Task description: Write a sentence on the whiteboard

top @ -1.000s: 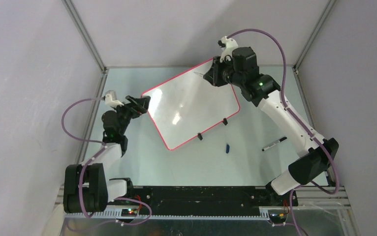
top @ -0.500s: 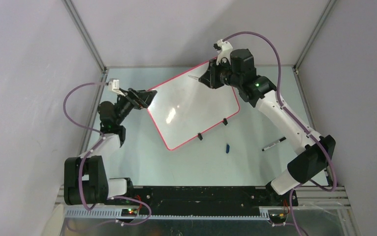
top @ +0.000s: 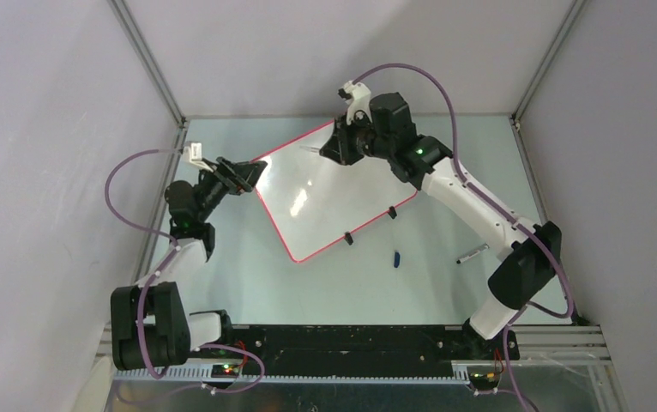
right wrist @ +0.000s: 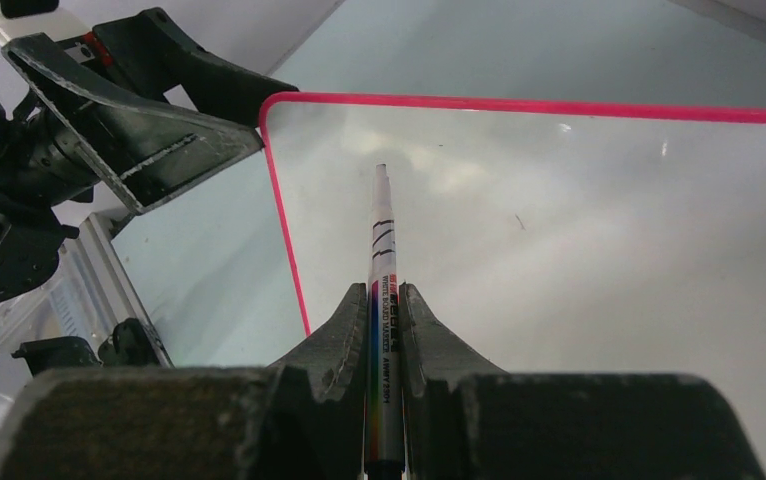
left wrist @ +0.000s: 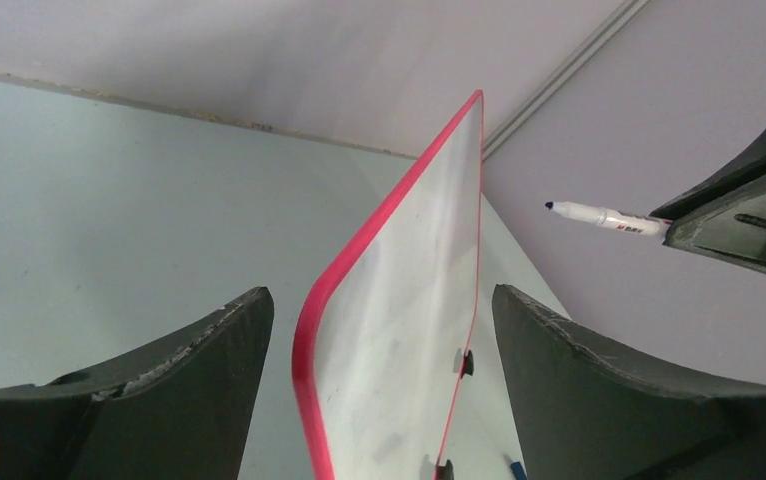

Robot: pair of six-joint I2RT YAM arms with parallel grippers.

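Soft, bright light from above gives only faint shadows. The glossy white rectangular board with a red-pink rim (top: pixel 334 193) carries a glare streak in the top view and cloudy reflections in the right wrist view, where the black fingers (right wrist: pixel 334 345) nearest the lens look soft and grainy.

The marker (right wrist: pixel 383 330) had small black words along its side. They seemed to say "WHITE BOARD MARKER". A bigger word above them and some letters below them were too blurry to read.

One whiteboard (top: pixel 334 202), two markers (right wrist: pixel 380 250) (top: pixel 473 252), one blue cap (top: pixel 396 257), two grippers (top: pixel 244 174) (top: pixel 332 144)
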